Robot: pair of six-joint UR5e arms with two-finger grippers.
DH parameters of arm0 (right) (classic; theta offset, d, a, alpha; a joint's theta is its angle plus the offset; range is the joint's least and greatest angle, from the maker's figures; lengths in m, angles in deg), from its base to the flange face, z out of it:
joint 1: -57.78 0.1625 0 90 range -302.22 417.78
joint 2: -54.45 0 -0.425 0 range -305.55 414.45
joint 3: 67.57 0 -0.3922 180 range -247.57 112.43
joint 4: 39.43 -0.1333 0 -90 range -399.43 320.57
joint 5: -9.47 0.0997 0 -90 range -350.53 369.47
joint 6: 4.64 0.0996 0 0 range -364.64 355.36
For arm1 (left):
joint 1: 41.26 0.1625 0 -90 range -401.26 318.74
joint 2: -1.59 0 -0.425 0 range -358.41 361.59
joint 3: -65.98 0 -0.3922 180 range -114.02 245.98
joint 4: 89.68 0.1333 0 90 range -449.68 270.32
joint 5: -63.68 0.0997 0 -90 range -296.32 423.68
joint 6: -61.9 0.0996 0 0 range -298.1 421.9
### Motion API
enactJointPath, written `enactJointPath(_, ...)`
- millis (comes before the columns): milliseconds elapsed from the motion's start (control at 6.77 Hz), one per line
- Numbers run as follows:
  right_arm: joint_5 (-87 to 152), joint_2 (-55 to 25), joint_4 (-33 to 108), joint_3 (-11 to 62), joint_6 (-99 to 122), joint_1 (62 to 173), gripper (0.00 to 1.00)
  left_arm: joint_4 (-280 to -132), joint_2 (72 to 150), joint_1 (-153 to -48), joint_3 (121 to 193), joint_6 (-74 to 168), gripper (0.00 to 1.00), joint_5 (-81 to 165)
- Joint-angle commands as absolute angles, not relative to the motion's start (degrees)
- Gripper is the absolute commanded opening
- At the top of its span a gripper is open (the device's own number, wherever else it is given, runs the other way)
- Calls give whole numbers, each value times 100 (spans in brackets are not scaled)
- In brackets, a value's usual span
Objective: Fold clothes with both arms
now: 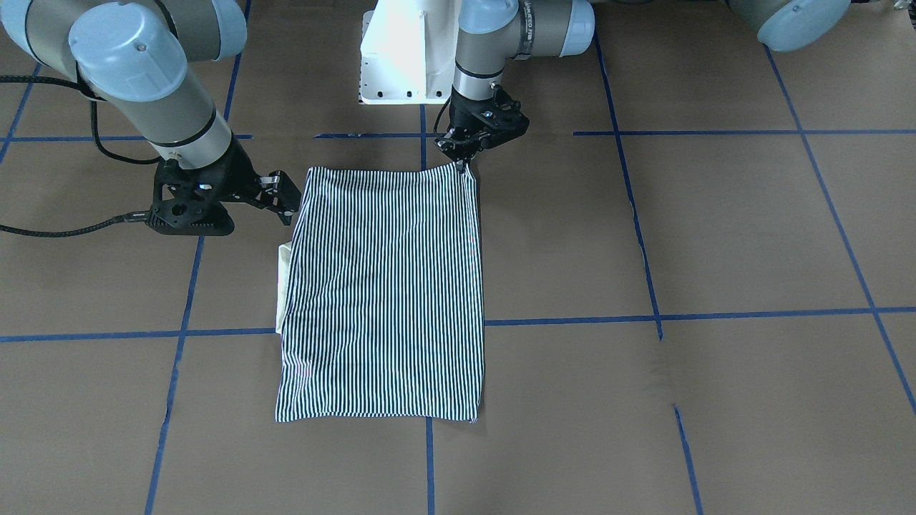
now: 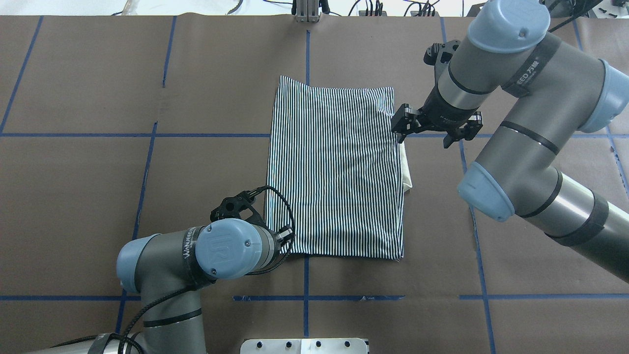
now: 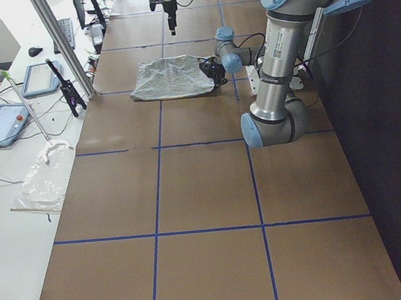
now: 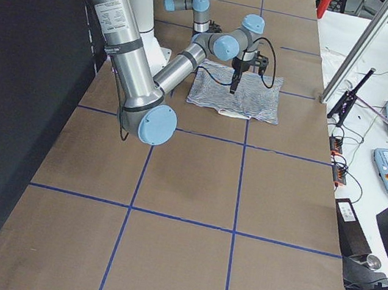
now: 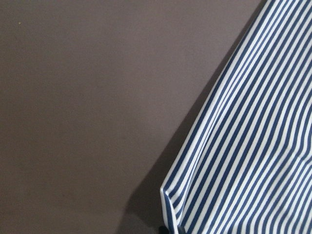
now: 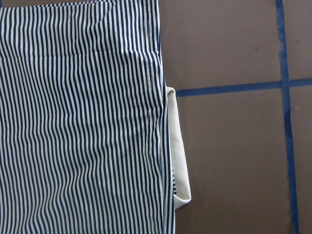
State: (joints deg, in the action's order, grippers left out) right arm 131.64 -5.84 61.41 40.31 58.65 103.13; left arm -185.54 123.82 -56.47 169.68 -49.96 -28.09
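free: bare table (image 1: 715,236) all round shirt (image 1: 383,293) | blocked: left gripper (image 1: 462,159) at robot-side corner, right gripper (image 1: 285,200) beside collar edge

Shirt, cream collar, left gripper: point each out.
shirt (image 2: 334,172), overhead exterior view, middle of striped panel.
cream collar (image 6: 178,156), right wrist view, middle of exposed strip.
left gripper (image 1: 464,160), front-facing view, between fingertips at shirt corner.
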Motion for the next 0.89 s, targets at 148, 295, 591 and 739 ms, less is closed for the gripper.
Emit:
enactJointPath(148,12929,-611,5903,4377,8002,9489,100,-18566,12367,-5646,17039,-4728,0,-2825)
enactJointPath(295,12674,-602,5875,4370,8731,9130,100,-18566,12358,-5655,17031,-4621,0,-2825)
enactJointPath(591,11727,-567,5874,4300,10094,8479,100,-18583,12314,-5638,17031,-4620,0,-2843)
enactJointPath(739,11322,-611,5874,4247,10318,8250,100,-18592,12323,-5637,17031,-4620,0,-2843)
